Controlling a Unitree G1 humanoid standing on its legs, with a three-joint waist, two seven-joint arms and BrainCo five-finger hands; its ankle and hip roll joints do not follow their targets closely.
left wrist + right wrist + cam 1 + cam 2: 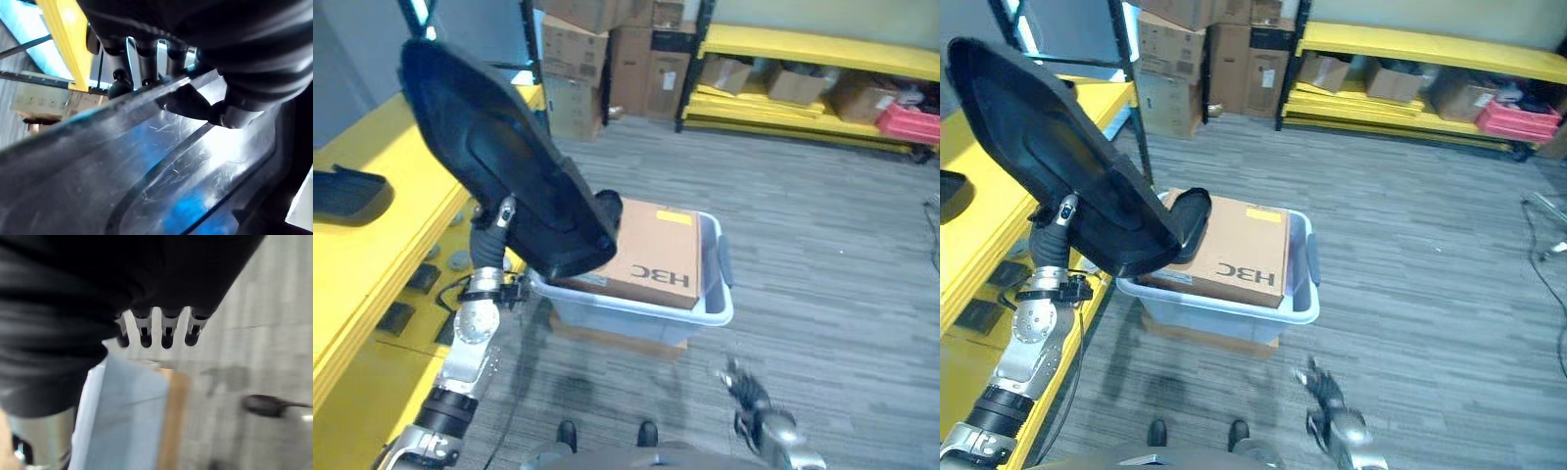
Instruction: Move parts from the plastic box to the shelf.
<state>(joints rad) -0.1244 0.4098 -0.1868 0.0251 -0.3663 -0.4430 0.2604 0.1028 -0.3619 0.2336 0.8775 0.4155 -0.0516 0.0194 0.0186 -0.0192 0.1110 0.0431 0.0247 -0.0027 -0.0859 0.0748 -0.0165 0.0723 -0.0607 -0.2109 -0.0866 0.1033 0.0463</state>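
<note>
Left hand [1056, 223] of mine is clamped on the edge of a large black moulded plastic part [499, 162], raised beside the yellow shelf [362, 255], above the pale plastic box [641, 313]. Carrying seems underway; next I should swing it over the shelf. Right hand [749, 392] hangs low, fingers relaxed.

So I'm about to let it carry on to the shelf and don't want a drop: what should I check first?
1. Left hand gripping the black part: ok, fingers curled on its edge.
2. Part lifted out of the plastic box: ok.
3. Grip balanced: not ok, held near one end.
4. Yellow shelf free: not ok, another black part there.
5. Right hand free: ok, open.
</note>
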